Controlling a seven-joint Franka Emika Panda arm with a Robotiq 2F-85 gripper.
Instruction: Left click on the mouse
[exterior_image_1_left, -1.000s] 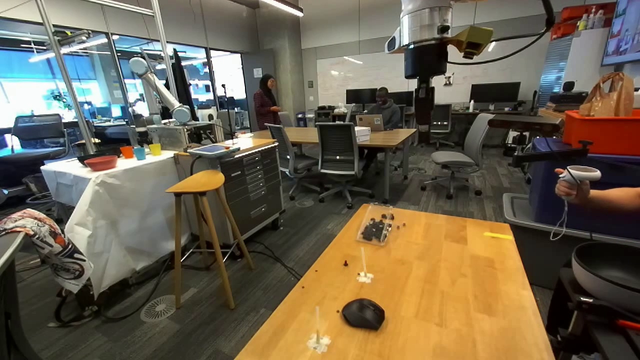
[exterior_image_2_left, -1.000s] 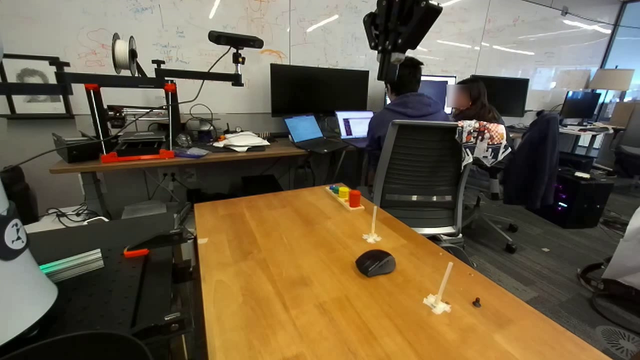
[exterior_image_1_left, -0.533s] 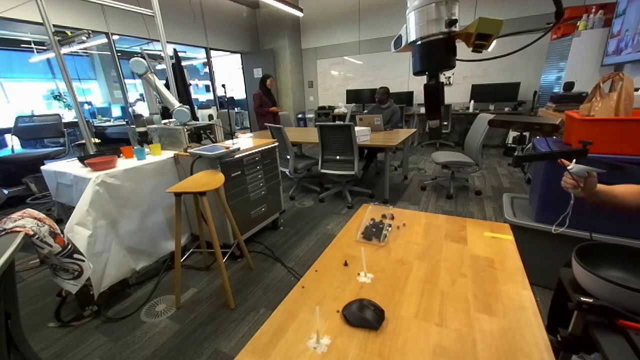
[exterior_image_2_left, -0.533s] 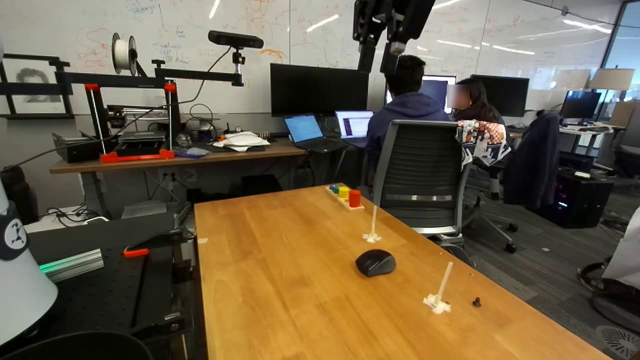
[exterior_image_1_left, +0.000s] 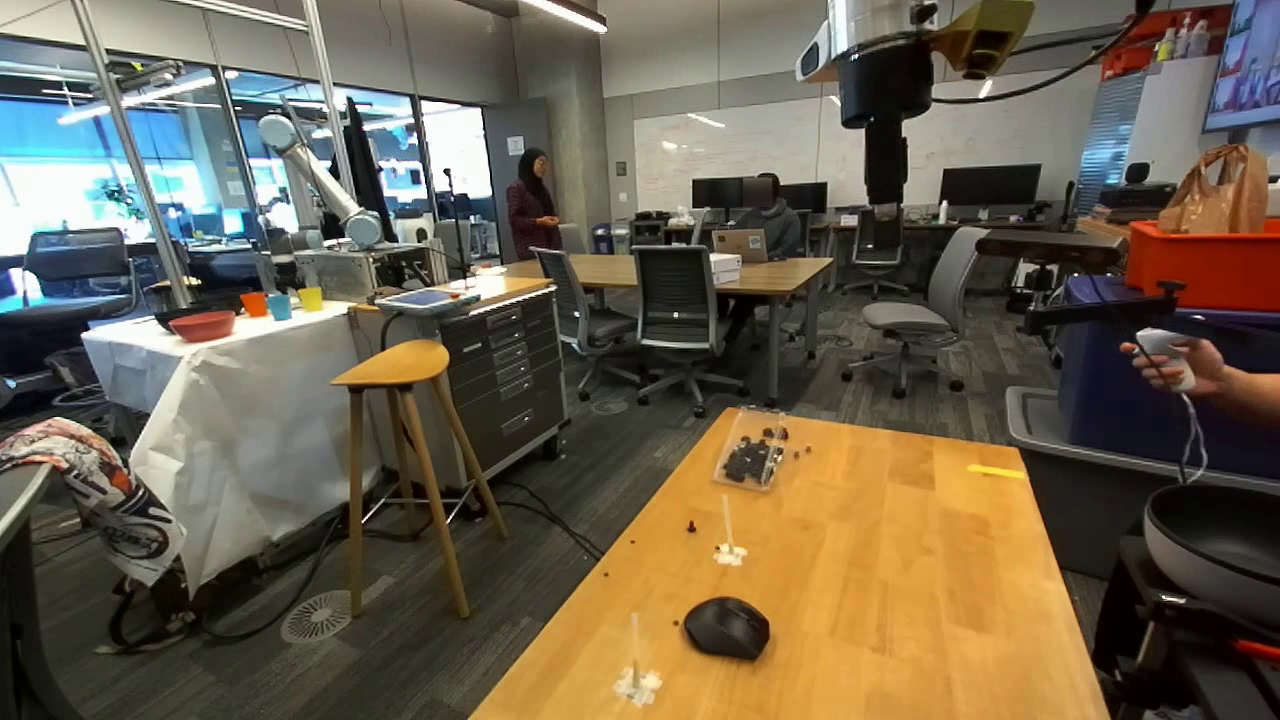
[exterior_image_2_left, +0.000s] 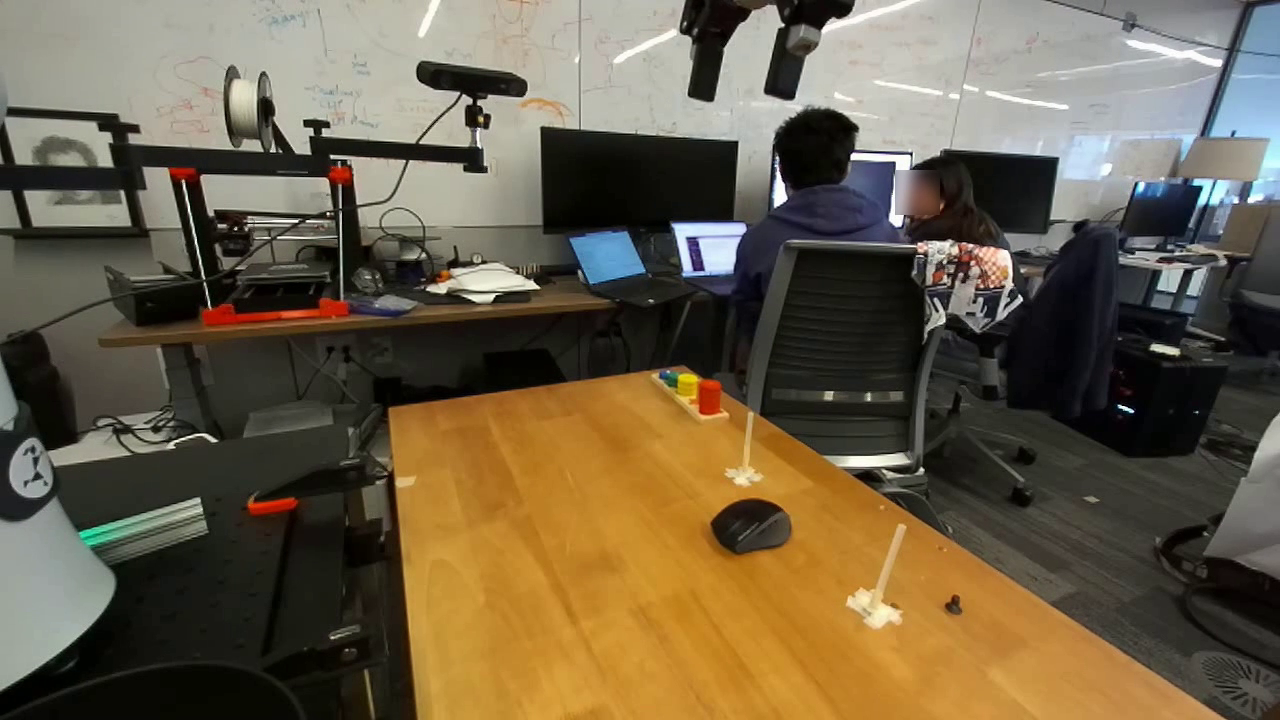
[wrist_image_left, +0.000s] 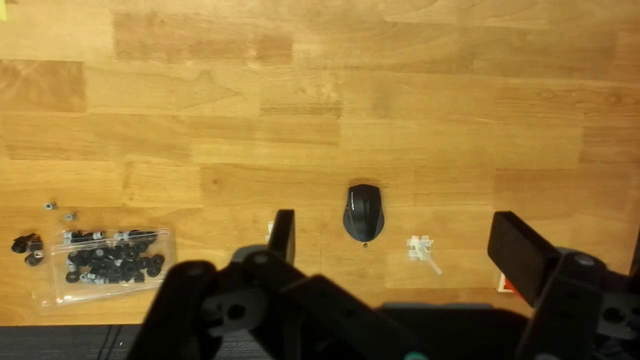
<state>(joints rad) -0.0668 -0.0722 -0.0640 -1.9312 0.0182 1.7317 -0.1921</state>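
The gripper (exterior_image_2_left: 744, 88) has its two fingers (wrist_image_left: 522, 255) spread wide and holds nothing, the gap plain in the wrist view, though the gripper's upper body is cut off by the top edge of an exterior view. The arm (exterior_image_1_left: 878, 25), also cropped at the top in an exterior view, hangs high over the wooden table (wrist_image_left: 300, 135) with its last section vertical and the fingers pointing down; there one finger masks the other, so the spread cannot be judged from that side. Seen from the wrist, the mouse (wrist_image_left: 364, 212) lies between the fingers but well below them on the table, its outline whole, its pale marking too small to read. It sits near two pale standing sticks (exterior_image_1_left: 728, 525); in the wrist view a finger hides most of one. The other finger covers nearly all of a pale strip (exterior_image_2_left: 716, 416) carrying coloured blocks (exterior_image_2_left: 709, 397), leaving a sliver of red beside it. Farther off, a clear tray (wrist_image_left: 169, 247) holds small dark pieces (wrist_image_left: 116, 272) too jumbled to identify, and at the table's end a yellow mark (exterior_image_1_left: 995, 471) shows whole in an exterior view but only as a cropped corner in the wrist view
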